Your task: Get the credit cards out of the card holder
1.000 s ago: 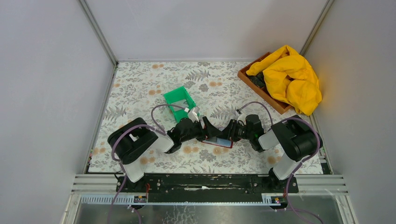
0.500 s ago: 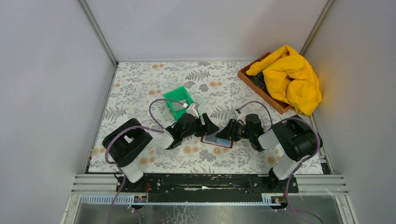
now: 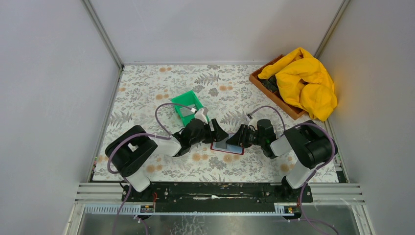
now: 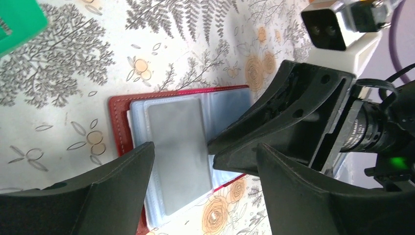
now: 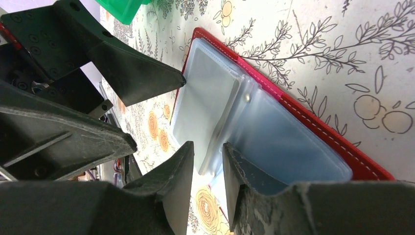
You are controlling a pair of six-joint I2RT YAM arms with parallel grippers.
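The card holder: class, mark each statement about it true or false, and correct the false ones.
1. The card holder lies open on the table. True.
2. A grey card sits in one of its clear sleeves. True.
3. The card holder lies inside the green bin. False: it lies on the table, apart from the bin.
4. The left gripper is shut on a card. False: its jaws stand wide open over the holder and hold nothing.
5. A raised sleeve leaf stands between the fingers of the right gripper. True.
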